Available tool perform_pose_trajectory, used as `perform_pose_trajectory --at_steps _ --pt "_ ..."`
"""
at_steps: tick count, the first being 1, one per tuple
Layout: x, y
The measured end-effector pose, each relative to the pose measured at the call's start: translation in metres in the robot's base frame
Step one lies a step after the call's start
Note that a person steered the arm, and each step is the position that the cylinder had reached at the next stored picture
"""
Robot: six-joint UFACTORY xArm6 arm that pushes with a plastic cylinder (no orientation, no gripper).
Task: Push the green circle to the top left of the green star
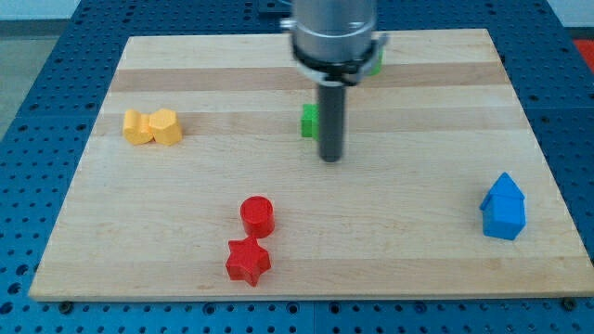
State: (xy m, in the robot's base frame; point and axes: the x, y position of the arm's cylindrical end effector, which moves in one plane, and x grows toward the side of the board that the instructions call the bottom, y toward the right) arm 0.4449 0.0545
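My tip (330,158) (a bare rod, no hand to clench) stands just right of a partly hidden green block (308,121); another green piece (378,61) peeks above.

Pale wood tabletop (418,241), striped planks, sits on blue perforated base. My tip (330,158) rests on it near centre. Green block (308,121), shape unclear, just to view's left of rod, partly hidden. 2nd green block (378,57) peeks out behind arm body above tip. Yellow blocks (153,127), touching pair, far to tip's left. Red circle (257,215) + red star (248,261) below-left of tip, close together. Blue block (503,207), house-like, far right, lower.
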Motion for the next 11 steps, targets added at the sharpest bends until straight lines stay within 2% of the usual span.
perform_pose_trajectory --at_steps 1,2,3,4,5,8,9,10,11 --pt "-0.057 0.053" --pt "-0.135 0.088" --pt "-0.188 0.080" --pt "-0.180 0.051" --pt "-0.140 0.007" --pt "-0.163 0.006" --pt "-0.200 -0.001" --pt "-0.194 -0.039" --pt "-0.143 -0.039"
